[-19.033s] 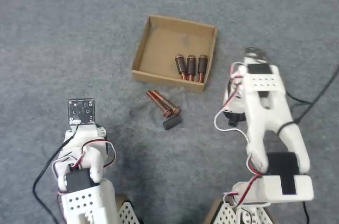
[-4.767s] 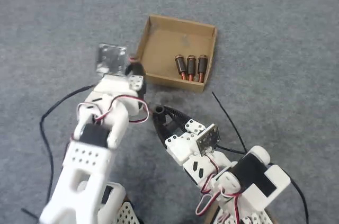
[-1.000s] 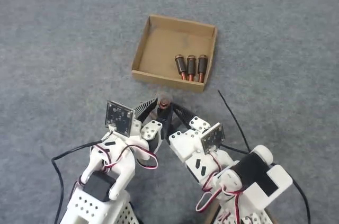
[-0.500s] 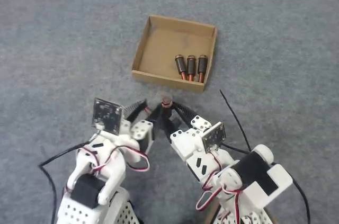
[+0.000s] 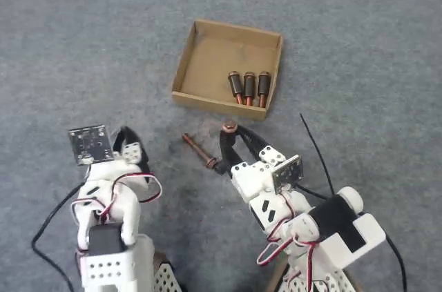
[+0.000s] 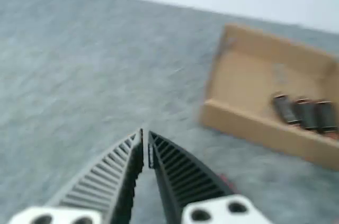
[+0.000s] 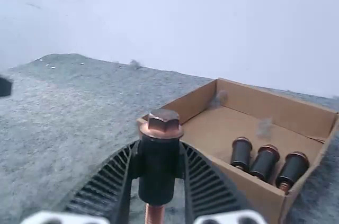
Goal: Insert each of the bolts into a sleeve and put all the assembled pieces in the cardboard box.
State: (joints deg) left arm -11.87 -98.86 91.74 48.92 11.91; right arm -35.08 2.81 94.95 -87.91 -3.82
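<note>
My right gripper is shut on a black sleeve with a copper bolt through it. The bolt's head stands on top, just in front of the cardboard box. Three assembled pieces lie side by side in the box near its front right wall. One loose copper bolt lies on the carpet left of my right gripper. My left gripper is shut and holds nothing, hanging over bare carpet well to the left of the box.
Grey carpet covers the table. A black cable trails to the right of the right arm. There is free carpet left of the box and between the two arms.
My left gripper has drawn back to the left, away from the right gripper. The right gripper has shifted slightly right with the sleeve and bolt. The loose bolt now shows on the carpet.
</note>
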